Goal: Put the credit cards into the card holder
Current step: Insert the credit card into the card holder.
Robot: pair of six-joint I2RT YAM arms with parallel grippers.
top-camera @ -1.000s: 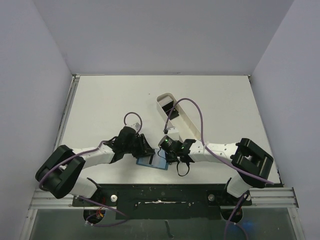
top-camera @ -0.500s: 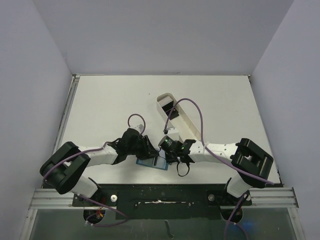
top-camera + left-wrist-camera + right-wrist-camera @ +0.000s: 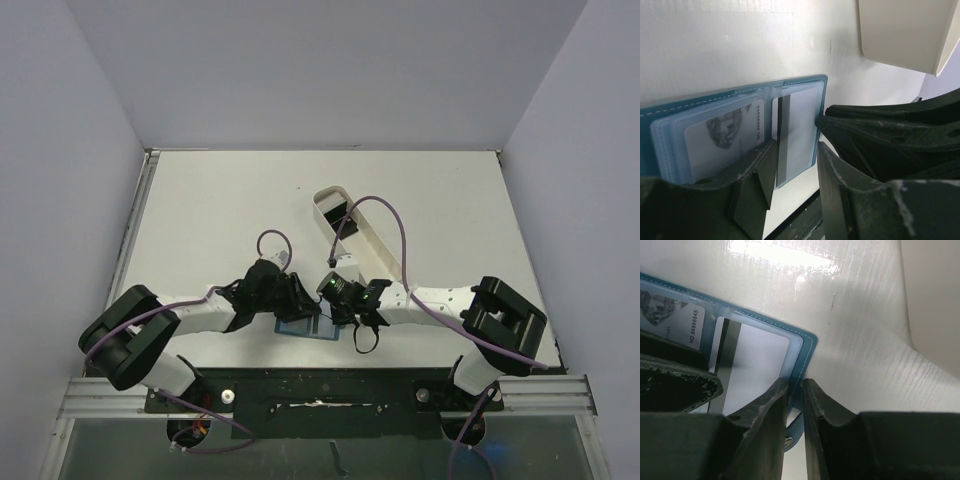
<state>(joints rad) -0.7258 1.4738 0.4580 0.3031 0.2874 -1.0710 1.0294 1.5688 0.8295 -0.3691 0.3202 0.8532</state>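
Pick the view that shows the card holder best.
Left wrist: the open card holder shows both clear pockets and the cards in them. Right wrist shows only one end, parts of both pockets and the strap. Top external shows just a small blue sliver, mostly covered.

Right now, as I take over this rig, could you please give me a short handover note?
Left pincer: straddles the striped card's near end; grip unclear.
Right pincer: slightly open around the card holder's edge.
The card holder lies open on the table, striped card in one pocket, printed card in the next.
Done: two cards pocketed.
Left: check the dark item in the white tray, possibly another card.
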